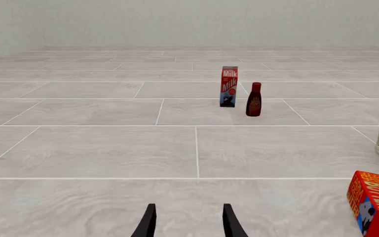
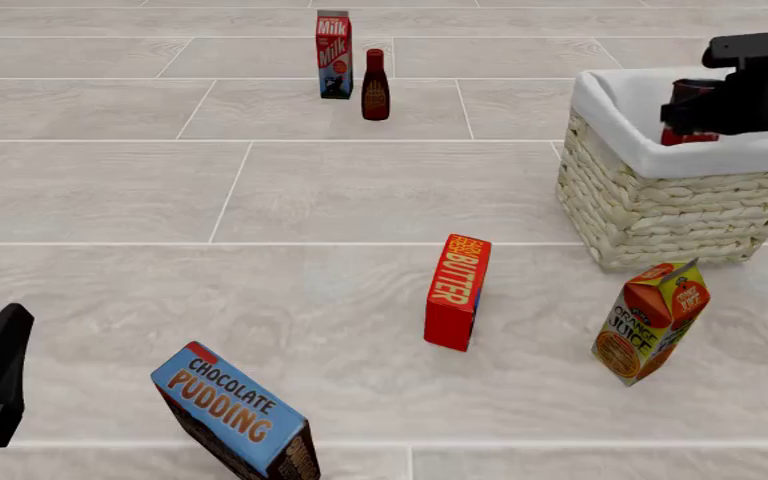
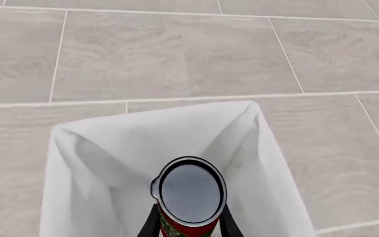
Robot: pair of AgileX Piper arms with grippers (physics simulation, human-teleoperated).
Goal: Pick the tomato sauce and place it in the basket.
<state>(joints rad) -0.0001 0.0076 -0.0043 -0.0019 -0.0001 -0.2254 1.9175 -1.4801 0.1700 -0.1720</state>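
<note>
Right gripper (image 3: 188, 223) pinches the can (image 3: 191, 195) over the basket (image 2: 651, 210), release remaining; left gripper (image 1: 188, 222) idles, fingers spread.

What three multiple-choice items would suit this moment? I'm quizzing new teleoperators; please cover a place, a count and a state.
1. Where is the tomato sauce can?
A. beside the milk carton
B. over the basket's white lining, in the right gripper
C. lying by the butter box

2. How many containers stand at the far end of the floor in the front view?
A. two
B. four
C. none

3. What state is the left gripper in?
A. shut on the butter box
B. shut on nothing
C. open, holding nothing

Answers:
1 B: the right gripper clasps the can above the basket.
2 A: only the milk carton and the dark red bottle stand there.
3 C: the left gripper shows its fingers apart with bare floor between them; the butter box stands on the floor, untouched.
</note>
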